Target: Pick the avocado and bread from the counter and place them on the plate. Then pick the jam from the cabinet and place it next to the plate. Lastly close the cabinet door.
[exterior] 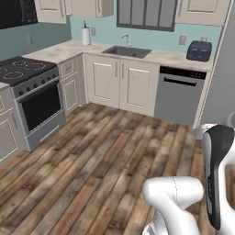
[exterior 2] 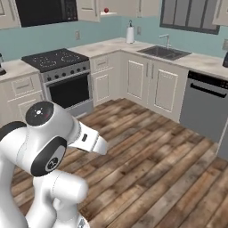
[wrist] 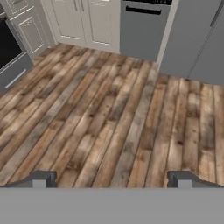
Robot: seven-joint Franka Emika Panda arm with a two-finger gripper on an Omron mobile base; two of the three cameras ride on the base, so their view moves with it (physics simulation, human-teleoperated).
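Gripper (wrist: 112, 179) spread wide, nothing held, over bare wood floor (wrist: 109, 113) with open room all round. Jam (exterior 2: 106, 10) sits in open cabinet (exterior 2: 116, 6) above corner worktop (exterior 2: 111, 44). Sink (exterior: 127, 51) far along worktop.

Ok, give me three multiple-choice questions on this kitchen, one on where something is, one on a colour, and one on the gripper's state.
1. Where does the toaster stand?
A. on the stove
B. on the counter, right of the sink
C. on the floor

2. What colour is the jam in the wall cabinet?
A. blue
B. yellow
C. red

3. How is the gripper?
A. open, holding nothing
B. shut on the avocado
C. shut on the bread

Answers:
1 B: it sits on the beige top above the dishwasher.
2 C: a small red jar shows on the shelf.
3 A: its fingertips stand wide apart over bare floor.
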